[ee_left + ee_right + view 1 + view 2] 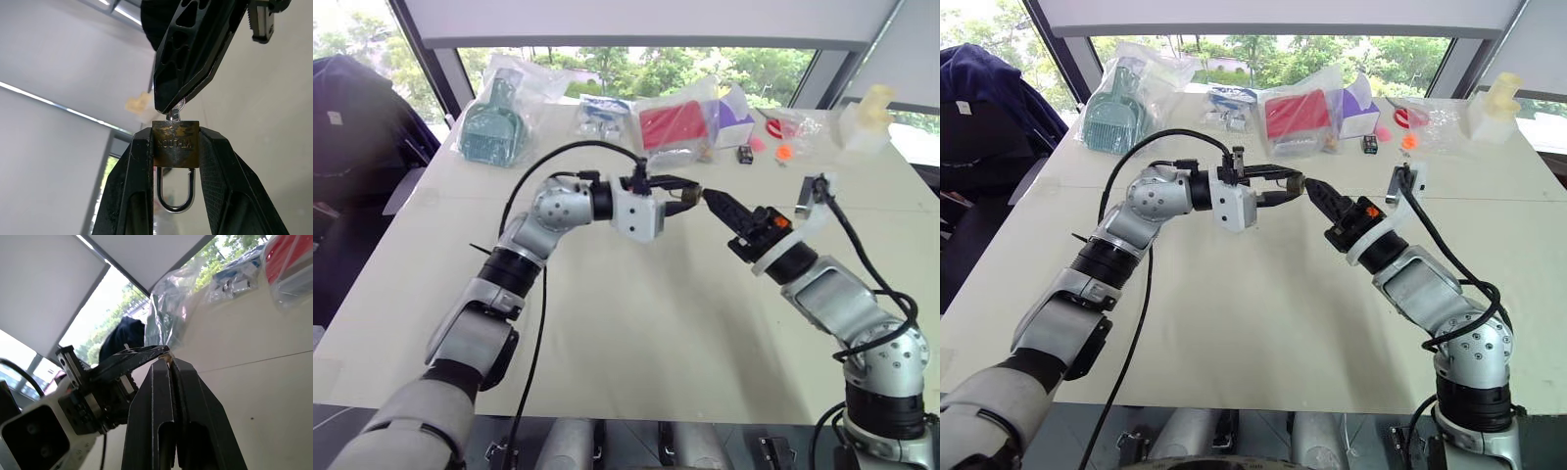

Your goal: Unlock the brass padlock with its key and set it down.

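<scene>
The brass padlock [176,143] hangs in mid-air above the table [636,323], pinched between the left gripper [175,147] fingers, shackle pointing back toward the wrist. The right gripper [710,200], jaws pressed together, nips the key [177,108] seated in the lock's bottom. The left wrist view reveals the key; the eye views show both arms meeting tip to tip.

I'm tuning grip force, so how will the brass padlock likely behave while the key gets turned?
The brass padlock looks rigid and dense for its size. The left gripper pinches only its smooth flat sides, so it may twist or slip. Its shackle hangs free, unbraced, as the right gripper pinches the key.
</scene>
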You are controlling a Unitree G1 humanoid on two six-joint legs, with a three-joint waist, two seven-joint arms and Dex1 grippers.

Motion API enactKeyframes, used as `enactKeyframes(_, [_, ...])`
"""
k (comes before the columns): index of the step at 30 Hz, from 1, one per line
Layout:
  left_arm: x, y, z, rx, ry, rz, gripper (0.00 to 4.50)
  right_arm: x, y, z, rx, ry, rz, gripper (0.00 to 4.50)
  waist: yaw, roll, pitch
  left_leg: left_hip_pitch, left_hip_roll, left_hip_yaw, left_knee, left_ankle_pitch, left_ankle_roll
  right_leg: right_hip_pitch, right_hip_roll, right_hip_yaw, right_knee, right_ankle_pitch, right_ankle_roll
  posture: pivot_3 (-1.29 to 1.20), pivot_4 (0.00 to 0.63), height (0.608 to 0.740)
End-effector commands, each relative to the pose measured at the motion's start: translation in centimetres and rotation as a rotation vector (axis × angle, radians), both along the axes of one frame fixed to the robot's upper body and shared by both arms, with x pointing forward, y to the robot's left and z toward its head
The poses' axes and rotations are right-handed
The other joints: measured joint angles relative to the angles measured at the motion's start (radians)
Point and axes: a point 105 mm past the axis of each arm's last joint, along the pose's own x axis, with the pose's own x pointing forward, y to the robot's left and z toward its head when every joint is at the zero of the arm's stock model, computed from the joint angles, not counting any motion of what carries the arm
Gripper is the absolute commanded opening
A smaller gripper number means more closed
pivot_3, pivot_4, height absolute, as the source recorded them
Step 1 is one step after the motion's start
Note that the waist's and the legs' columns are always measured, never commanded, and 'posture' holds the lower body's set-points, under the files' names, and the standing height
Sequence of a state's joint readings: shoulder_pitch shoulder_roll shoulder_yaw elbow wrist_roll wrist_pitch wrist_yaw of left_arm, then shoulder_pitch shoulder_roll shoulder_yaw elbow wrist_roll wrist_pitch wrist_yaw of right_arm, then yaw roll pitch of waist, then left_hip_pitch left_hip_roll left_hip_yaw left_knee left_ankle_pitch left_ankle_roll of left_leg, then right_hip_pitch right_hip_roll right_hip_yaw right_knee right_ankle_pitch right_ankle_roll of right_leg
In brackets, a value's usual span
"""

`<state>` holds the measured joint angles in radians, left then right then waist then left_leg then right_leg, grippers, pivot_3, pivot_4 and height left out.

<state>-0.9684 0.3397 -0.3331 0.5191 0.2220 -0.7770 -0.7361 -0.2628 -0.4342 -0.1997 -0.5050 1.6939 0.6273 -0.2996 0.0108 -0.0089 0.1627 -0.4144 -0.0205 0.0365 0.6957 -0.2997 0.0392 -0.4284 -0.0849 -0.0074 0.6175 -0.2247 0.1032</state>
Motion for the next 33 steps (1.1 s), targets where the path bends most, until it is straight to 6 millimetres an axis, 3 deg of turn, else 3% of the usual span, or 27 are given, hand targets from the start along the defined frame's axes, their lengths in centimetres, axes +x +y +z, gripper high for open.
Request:
enactKeyframes(1, [-1.7,-0.6,3.1,-0.095,-0.205,-0.061,0.70,0.3,-0.5,1.3,0.186,0.034,-0.024,0.03,0.000,0.000,0.000,0.000,0.000,0.000,0.000,0.000,0.000,0.000,0.000,0.000,0.000,0.000,0.000,0.00,0.150,0.740])
enactKeyframes(9, [-2.3,-0.4,4.5,-0.182,-0.400,-0.043,0.70,1.3,-1.4,1.2,0.453,0.181,-0.075,0.03,0.000,0.000,0.000,0.000,0.000,0.000,0.000,0.000,0.000,0.000,0.000,0.000,0.000,0.001,0.002,0.00,0.150,0.740])
enactKeyframes(13, [-1.9,-0.4,4.9,-0.199,-0.461,-0.010,0.70,1.6,-1.3,0.7,0.498,0.229,-0.087,0.03,0.001,0.000,0.000,0.000,0.000,0.000,0.000,0.000,0.000,0.000,0.001,0.000,0.001,0.002,0.003,0.00,0.150,0.740])
enactKeyframes(15, [-1.5,-0.4,4.7,-0.192,-0.444,0.002,0.70,1.6,-1.3,0.6,0.495,0.236,-0.093,0.03,0.002,0.000,0.000,0.000,0.000,0.000,0.000,0.000,0.000,0.000,0.001,0.000,0.001,0.002,0.004,0.00,0.150,0.740])
enactKeyframes(20, [-0.1,-0.2,2.9,-0.126,-0.291,0.016,0.70,1.6,-3.1,1.1,0.229,0.083,-0.198,0.03,-0.001,0.001,-0.001,0.000,0.000,0.002,0.000,0.000,0.000,0.000,0.001,0.000,0.000,0.002,0.003,0.00,0.150,0.740])
enactKeyframes(23, [0.7,0.1,2.8,-0.095,-0.251,0.037,0.70,1.2,-4.4,1.4,-0.036,-0.037,-0.222,0.84,0.001,0.001,0.000,0.000,0.000,0.002,0.000,0.000,0.000,0.000,0.002,0.000,0.001,0.002,0.003,0.00,0.150,0.740])
enactKeyframes(28, [1.0,0.2,2.7,-0.073,-0.212,0.035,0.70,-0.4,-2.4,1.3,-0.313,-0.163,-0.050,3.33,0.001,0.001,0.000,0.000,0.001,0.002,0.000,0.000,0.000,0.000,0.002,0.000,0.000,0.002,0.003,0.00,0.150,0.740])
enactKeyframes(33, [0.6,-0.2,2.6,-0.070,-0.202,0.006,0.70,-0.2,-1.7,1.2,-0.345,-0.194,-0.016,3.33,0.001,0.001,0.000,0.000,0.001,0.002,0.000,0.000,0.000,0.000,0.002,0.001,0.000,0.002,0.003,0.00,0.150,0.740])
